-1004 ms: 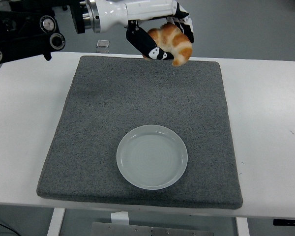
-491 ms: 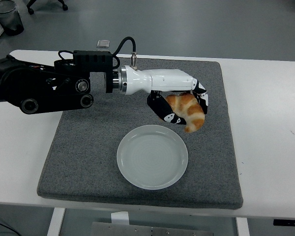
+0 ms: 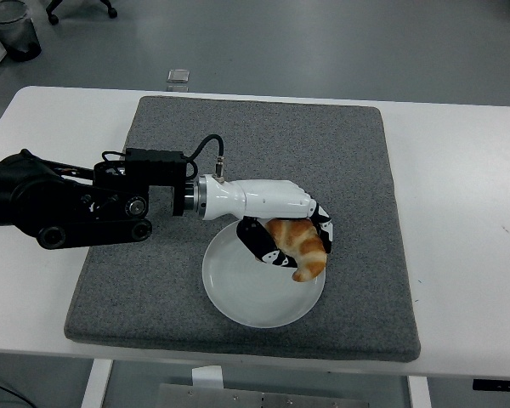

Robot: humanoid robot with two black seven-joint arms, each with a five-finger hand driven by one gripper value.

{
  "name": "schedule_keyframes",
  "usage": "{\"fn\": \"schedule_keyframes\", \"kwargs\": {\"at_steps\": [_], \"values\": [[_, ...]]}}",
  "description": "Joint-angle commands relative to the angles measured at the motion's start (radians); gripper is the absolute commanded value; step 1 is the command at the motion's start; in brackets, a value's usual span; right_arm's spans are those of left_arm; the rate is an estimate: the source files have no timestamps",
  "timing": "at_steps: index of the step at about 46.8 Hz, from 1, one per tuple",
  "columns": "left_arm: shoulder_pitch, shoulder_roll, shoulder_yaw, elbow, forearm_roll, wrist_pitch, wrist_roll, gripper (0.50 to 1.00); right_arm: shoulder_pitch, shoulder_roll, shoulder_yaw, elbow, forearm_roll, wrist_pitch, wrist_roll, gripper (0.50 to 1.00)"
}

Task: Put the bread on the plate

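Note:
The bread (image 3: 302, 248) is a golden croissant with pale stripes. My left hand (image 3: 287, 242) is shut on it and holds it over the right part of the white round plate (image 3: 242, 293), at or just above its surface. The plate lies on the near middle of the grey mat (image 3: 195, 144). The left arm comes in from the left edge, black up to the wrist, then white. The right arm does not show.
The grey mat covers most of the white table (image 3: 467, 195). A small clear box (image 3: 178, 77) sits at the table's far edge, behind the mat.
My left hand has carried the croissant from the far edge of the mat toward me and down, to over the plate.

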Motion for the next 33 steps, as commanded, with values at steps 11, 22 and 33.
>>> {"fn": "schedule_keyframes", "kwargs": {"at_steps": [11, 22, 33], "values": [[0.068, 0.008, 0.003, 0.017, 0.058, 0.025, -0.001, 0.500, 0.000, 0.000, 0.000, 0.000, 0.000, 0.001, 0.000, 0.940], [0.123, 0.006, 0.000, 0.055, 0.080, 0.032, -0.003, 0.500, 0.000, 0.000, 0.000, 0.000, 0.000, 0.001, 0.000, 0.938], [0.140, 0.008, -0.002, 0.056, 0.081, 0.050, -0.003, 0.500, 0.000, 0.000, -0.002, 0.000, 0.000, 0.001, 0.000, 0.938]]}}
